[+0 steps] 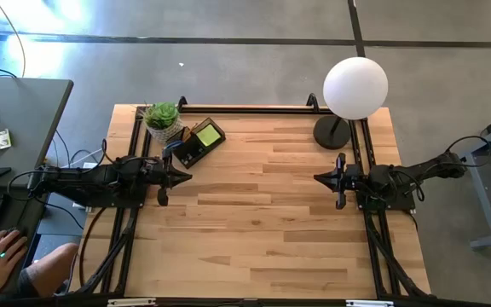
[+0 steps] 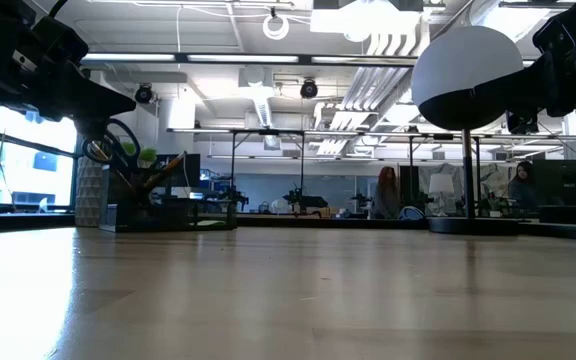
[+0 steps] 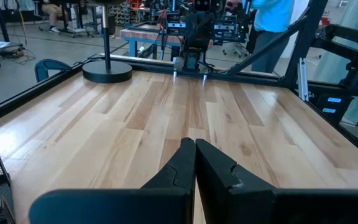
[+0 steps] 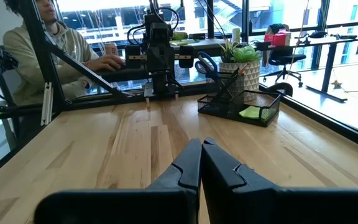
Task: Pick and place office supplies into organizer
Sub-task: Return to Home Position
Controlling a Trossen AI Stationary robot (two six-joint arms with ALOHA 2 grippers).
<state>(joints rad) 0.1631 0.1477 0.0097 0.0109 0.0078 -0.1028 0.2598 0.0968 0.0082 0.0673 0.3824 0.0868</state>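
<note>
The mesh desk organizer [image 1: 196,145] stands in the tabletop's [image 1: 262,239] corner on the left arm's side, beside the potted plant [image 1: 162,118]. The yellow-green sticky-note pad [image 1: 208,135] lies flat in one compartment and scissors [image 4: 207,63] stand upright in another. The left gripper [image 1: 184,176] hovers just beside the organizer, fingers pressed together on nothing. The right gripper [image 1: 320,178], likewise closed and empty, is well apart at the opposite edge, near the lamp base [image 1: 332,133]. No loose supplies show on the wood, so the sorting looks finished. The left arm is the nearer one.
</note>
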